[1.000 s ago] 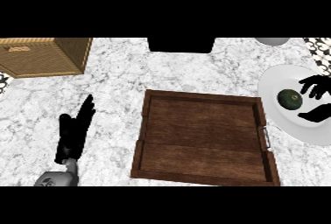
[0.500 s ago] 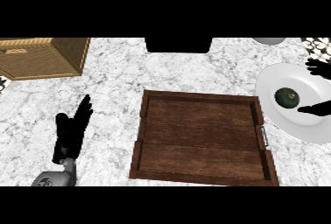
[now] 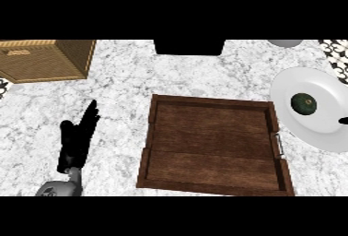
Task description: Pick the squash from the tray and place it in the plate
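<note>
The dark green squash [image 3: 304, 102] lies on the white plate [image 3: 319, 133] at the right, with nothing touching it. The brown wooden tray [image 3: 211, 143] in the middle holds nothing. Only a small black tip of my right hand [image 3: 343, 120] shows at the right edge, over the plate and just below the squash, apart from it. My left hand [image 3: 75, 138] rests open on the marble counter left of the tray, fingers straight and pointing away from me.
A wicker basket [image 3: 44, 60] stands at the back left. A black block [image 3: 189, 47] sits at the back centre behind the tray. A grey round object [image 3: 285, 43] shows at the back right, near a patterned strip [image 3: 336, 50].
My right hand has let go of the squash and pulled off to the right, almost out of view. The squash stays on the plate. The left hand has barely moved.
</note>
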`<state>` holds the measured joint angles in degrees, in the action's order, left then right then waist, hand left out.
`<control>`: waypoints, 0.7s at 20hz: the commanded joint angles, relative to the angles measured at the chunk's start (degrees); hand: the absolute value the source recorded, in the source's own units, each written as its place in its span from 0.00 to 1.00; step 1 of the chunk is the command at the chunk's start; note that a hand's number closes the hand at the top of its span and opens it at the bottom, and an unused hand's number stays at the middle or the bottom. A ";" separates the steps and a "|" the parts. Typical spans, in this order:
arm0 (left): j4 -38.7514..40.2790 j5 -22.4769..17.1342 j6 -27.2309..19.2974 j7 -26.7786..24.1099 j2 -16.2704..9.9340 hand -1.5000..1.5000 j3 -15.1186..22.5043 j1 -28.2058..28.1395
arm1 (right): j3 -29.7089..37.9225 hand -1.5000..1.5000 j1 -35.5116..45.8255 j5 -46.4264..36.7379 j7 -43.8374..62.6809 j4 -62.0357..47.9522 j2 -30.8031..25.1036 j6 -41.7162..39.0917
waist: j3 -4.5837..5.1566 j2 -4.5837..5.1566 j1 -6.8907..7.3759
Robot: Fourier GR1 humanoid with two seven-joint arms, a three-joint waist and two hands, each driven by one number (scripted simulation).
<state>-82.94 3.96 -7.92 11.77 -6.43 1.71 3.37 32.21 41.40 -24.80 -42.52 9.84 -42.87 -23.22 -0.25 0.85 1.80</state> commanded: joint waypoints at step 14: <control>0.31 1.01 -0.44 -3.14 0.93 0.50 0.15 -1.56 | -0.86 0.00 -3.95 1.69 -7.23 0.86 1.88 -0.90 | 0.00 0.00 0.35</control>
<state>-83.10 4.46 -7.97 11.19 -5.97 1.75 3.12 31.49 37.92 -23.28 -45.74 11.14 -41.54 -21.99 -0.28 0.88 2.12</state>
